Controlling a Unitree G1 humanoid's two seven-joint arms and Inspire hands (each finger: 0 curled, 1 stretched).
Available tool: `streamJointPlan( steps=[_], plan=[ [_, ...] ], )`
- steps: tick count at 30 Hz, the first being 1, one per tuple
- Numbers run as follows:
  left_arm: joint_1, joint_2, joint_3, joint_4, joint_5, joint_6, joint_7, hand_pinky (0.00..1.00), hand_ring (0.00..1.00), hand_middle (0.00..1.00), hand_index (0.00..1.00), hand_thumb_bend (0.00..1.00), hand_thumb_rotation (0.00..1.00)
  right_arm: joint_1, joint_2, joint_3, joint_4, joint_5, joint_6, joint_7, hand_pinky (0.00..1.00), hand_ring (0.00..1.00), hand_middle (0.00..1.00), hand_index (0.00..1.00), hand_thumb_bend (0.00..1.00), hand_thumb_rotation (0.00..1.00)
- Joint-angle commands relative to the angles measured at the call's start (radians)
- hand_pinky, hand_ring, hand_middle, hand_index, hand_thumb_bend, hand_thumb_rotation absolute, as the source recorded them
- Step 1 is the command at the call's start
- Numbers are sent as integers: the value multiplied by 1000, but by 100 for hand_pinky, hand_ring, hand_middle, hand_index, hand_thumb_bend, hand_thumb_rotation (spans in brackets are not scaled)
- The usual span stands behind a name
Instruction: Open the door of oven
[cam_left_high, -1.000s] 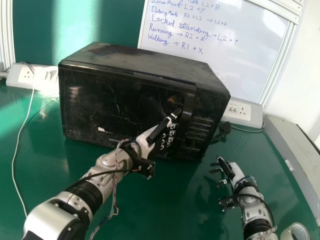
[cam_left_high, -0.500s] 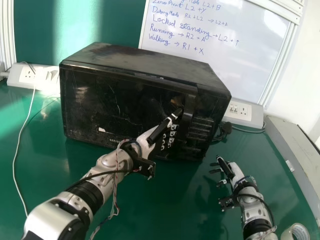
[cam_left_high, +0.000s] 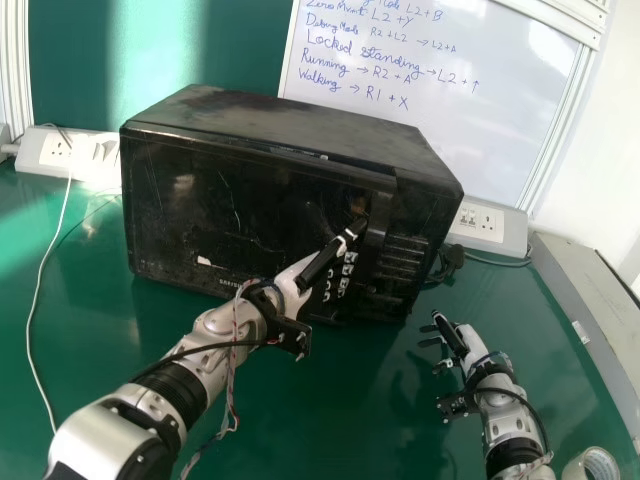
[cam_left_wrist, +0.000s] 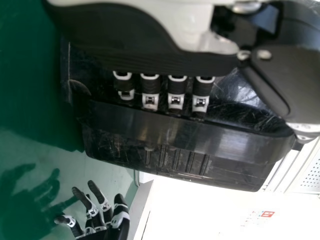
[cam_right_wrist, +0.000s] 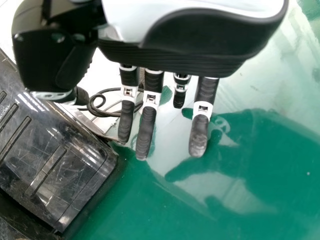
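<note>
Fingers of left hand (cam_left_high: 318, 266) hooked behind curved black plastic handle (cam_left_wrist: 185, 138); right hand (cam_left_high: 476, 348) relaxed. Black rectangular door (cam_left_high: 225, 215) seemingly shut or barely ajar.

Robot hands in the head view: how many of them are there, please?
2. The left hand is at the handle on the front of the oven; the right hand is over the green table, to the oven's right.
</note>
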Motion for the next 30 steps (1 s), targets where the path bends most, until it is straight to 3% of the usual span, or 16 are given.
streamJointPlan(
  steps=[1,7,20,25,30],
  plan=[
    [-22,-30,-13,7,6,0,-22,49,61,72,74,100,95,17,18,6,20,-2,17,13,33,41,51,64,55,100],
    [-16,-34,-6,6,-2,-8,-39,38,53,65,73,100,95,18,18,7,19,-4,14,14,34,41,51,63,56,100],
    [-11,-37,-4,4,-3,-15,-45,27,37,48,67,98,94,20,14,5,20,-3,4,17,32,41,51,63,57,100],
    [-11,-38,-1,2,-6,-10,-44,22,30,41,62,95,93,20,15,5,21,-3,6,16,32,40,51,64,57,100],
    [-11,-37,-3,2,-5,-5,-47,20,27,36,53,99,90,19,15,7,20,-4,8,13,31,38,50,64,56,100]
  ],
)
